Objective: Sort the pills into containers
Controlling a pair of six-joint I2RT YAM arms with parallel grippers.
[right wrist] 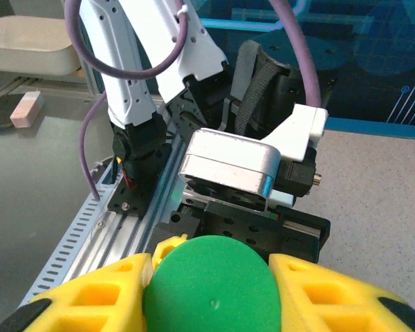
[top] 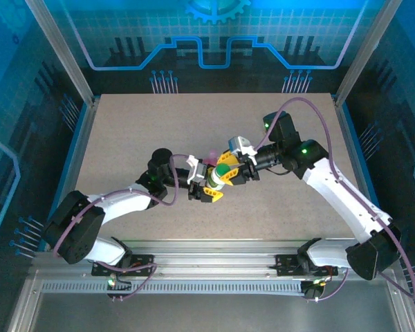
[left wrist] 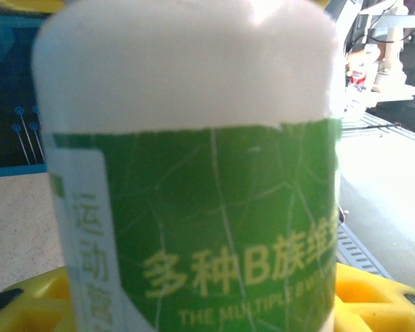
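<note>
From eight o'clock the left arm reaches in to the middle of the speckled beige tabletop [top: 124,131]. There the left gripper [top: 209,188] has its yellow plastic fingers [left wrist: 24,304] pressed to either side of the white plastic bottle [left wrist: 194,173] with the green printed label, low on the body. To me that looks like a bracing hold, meant to stop the bottle from turning. The bottle is at the centre of the table, tilted with its top toward about one o'clock. It seems lifted off the surface, though I cannot be sure of that. The round green cap [right wrist: 207,290] is on, so the bottle is not yet ready to take any pills. The right gripper [top: 229,169], coming in from four o'clock, has its own yellow fingertips [right wrist: 90,297] tight against the cap at about one and five o'clock, pinching it. I take this as the set-up for unscrewing, one gripper on the body and the other on the lid. At twelve o'clock of the bottle, just behind both grippers, a bit of pink [top: 211,153] peeks out, too hidden to name.
</note>
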